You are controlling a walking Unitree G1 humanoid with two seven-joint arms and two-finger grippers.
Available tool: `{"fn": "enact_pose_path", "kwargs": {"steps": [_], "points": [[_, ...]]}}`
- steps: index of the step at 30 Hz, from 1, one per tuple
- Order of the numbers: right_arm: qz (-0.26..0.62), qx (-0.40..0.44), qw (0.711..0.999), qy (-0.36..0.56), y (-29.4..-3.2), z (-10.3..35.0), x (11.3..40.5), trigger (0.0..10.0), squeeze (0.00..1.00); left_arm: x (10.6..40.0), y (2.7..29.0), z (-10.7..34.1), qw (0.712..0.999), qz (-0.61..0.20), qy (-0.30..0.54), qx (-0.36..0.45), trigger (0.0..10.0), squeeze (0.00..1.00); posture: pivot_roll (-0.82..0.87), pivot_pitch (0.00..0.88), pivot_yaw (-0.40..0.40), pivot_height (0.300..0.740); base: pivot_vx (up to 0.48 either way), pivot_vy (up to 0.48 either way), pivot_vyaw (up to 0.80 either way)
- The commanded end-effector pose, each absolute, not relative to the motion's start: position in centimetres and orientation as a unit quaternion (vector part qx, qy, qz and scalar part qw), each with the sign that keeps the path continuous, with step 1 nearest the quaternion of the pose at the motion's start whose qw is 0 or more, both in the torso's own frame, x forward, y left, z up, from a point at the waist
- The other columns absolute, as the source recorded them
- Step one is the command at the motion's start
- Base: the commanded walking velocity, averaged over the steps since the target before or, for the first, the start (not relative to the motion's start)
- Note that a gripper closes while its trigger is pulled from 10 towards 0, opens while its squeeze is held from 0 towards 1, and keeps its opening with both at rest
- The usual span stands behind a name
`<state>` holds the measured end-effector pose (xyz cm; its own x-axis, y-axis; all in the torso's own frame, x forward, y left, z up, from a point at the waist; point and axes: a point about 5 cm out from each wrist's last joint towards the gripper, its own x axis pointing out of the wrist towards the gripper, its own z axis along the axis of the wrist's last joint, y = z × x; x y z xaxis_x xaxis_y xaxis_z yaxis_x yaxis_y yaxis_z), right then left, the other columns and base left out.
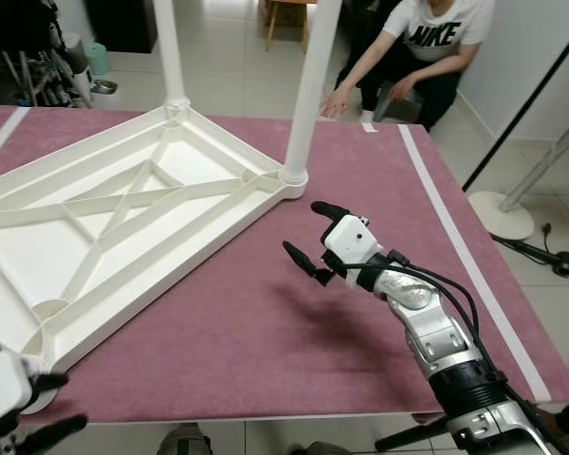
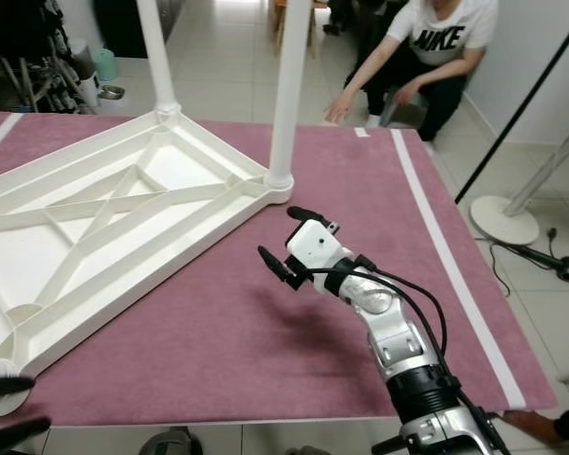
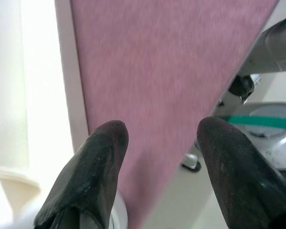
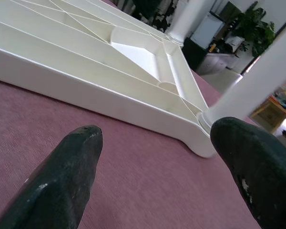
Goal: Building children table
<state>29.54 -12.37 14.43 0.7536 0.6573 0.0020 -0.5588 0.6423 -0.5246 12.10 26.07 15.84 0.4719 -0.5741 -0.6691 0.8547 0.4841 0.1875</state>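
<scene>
A white plastic children's tabletop (image 1: 123,213) lies upside down on the maroon-covered work table (image 1: 266,332), ribs facing up. Two white legs stand in its far sockets: one at the back (image 1: 168,47), one at the near-right corner (image 1: 308,90). My right gripper (image 1: 313,232) hovers open above the cloth, just in front of that corner leg's socket (image 4: 205,129), with nothing between its fingers. My left gripper (image 1: 38,408) sits open at the table's front-left edge, beside the tabletop's nearest corner (image 1: 40,341).
A person in a white shirt (image 1: 427,38) crouches beyond the table's far right, one hand (image 1: 337,100) reaching toward its edge. A white stand base (image 1: 503,213) and cables lie on the floor at right. White tape strips (image 1: 465,256) run along the cloth.
</scene>
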Motion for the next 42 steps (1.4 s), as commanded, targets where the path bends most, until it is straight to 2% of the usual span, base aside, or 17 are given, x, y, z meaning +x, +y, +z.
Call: {"fn": "enact_pose_path", "kwargs": {"steps": [1,4,9,11,17,19,21,22,23,24,26,27,29,37,40,41,42], "points": [[0.337,-0.254,0.901,-0.096,-12.4,14.3,29.6,10.0,0.0,12.6,24.9,15.6,0.822,-0.445,0.25,0.254,10.0,0.0,0.17,0.0,0.0,0.74,0.0,0.0,0.0],[0.337,-0.252,0.902,-0.098,-12.3,14.3,29.5,10.0,0.0,13.0,23.4,15.2,0.816,-0.474,0.23,0.237,10.0,0.0,0.16,0.0,0.01,0.74,0.0,0.0,0.0],[0.332,-0.252,0.904,-0.095,-12.6,14.2,29.2,10.0,0.0,11.6,23.8,14.1,0.793,-0.5,0.264,0.229,10.0,0.0,0.15,0.0,0.016,0.74,0.0,0.0,0.0],[0.332,-0.252,0.904,-0.095,-12.6,14.2,29.2,10.0,0.0,11.6,23.8,14.1,0.793,-0.5,0.264,0.229,10.0,0.0,0.15,0.0,0.016,0.74,0.0,0.0,0.0],[0.33,-0.253,0.905,-0.092,-12.8,14.0,29.1,10.0,0.0,9.5,27.0,13.7,0.765,-0.488,0.335,0.253,10.0,0.0,0.18,0.0,0.015,0.74,0.0,0.0,0.0],[0.332,-0.25,0.905,-0.09,-12.6,13.8,29.2,10.0,0.0,8.7,30.6,13.7,0.758,-0.438,0.388,0.288,10.0,0.0,0.2,0.0,0.011,0.74,0.0,0.0,0.0],[0.332,-0.25,0.905,-0.09,-12.6,13.8,29.2,10.0,0.0,8.7,30.6,13.7,0.758,-0.438,0.388,0.288,10.0,0.0,0.2,0.0,0.011,0.74,0.0,0.0,0.0],[0.335,-0.249,0.904,-0.09,-12.5,13.8,29.3,10.0,0.0,8.4,32.3,13.7,0.755,-0.41,0.412,0.305,10.0,0.0,0.21,0.0,0.002,0.74,0.0,0.0,0.0],[0.335,-0.249,0.904,-0.09,-12.5,13.8,29.3,10.0,0.0,8.4,32.3,13.7,0.755,-0.41,0.412,0.305,10.0,0.0,0.21,0.0,0.002,0.74,0.0,0.0,0.0],[0.337,-0.248,0.904,-0.09,-12.3,13.8,29.3,10.0,0.0,7.9,34.0,13.5,0.746,-0.385,0.438,0.322,10.0,0.0,0.21,0.0,-0.001,0.74,0.0,0.0,0.0],[0.337,-0.248,0.904,-0.09,-12.3,13.8,29.3,10.0,0.0,7.9,34.0,13.5,0.746,-0.385,0.438,0.322,10.0,0.0,0.21,0.0,-0.001,0.74,0.0,0.0,0.0],[0.339,-0.248,0.903,-0.09,-12.3,13.8,29.4,10.0,0.0,7.6,35.0,13.5,0.741,-0.367,0.453,0.333,10.0,0.0,0.21,0.0,-0.004,0.74,0.0,0.0,0.0],[0.34,-0.248,0.903,-0.091,-12.2,13.9,29.5,10.0,0.0,7.6,35.8,13.7,0.741,-0.351,0.459,0.341,10.0,0.0,0.21,0.0,-0.008,0.74,0.0,0.0,0.0],[0.341,-0.249,0.902,-0.092,-12.3,14.0,29.5,10.0,0.0,10.4,36.2,15.9,0.788,-0.3,0.389,0.372,10.0,0.0,0.2,0.0,-0.011,0.74,0.0,0.0,0.0],[0.341,-0.247,0.902,-0.092,-12.2,13.9,29.4,10.0,0.0,12.1,34.0,16.8,0.818,-0.326,0.322,0.347,10.0,0.0,0.2,0.0,-0.008,0.74,0.0,0.0,0.0],[0.341,-0.247,0.902,-0.092,-12.2,13.9,29.4,10.0,0.0,12.1,34.0,16.8,0.818,-0.326,0.322,0.347,10.0,0.0,0.2,0.0,-0.008,0.74,0.0,0.0,0.0],[0.341,-0.246,0.903,-0.093,-12.1,13.9,29.4,10.0,0.0,12.5,32.3,16.7,0.821,-0.361,0.294,0.33,10.0,0.0,0.2,0.0,-0.004,0.74,0.0,0.0,0.0]]}}
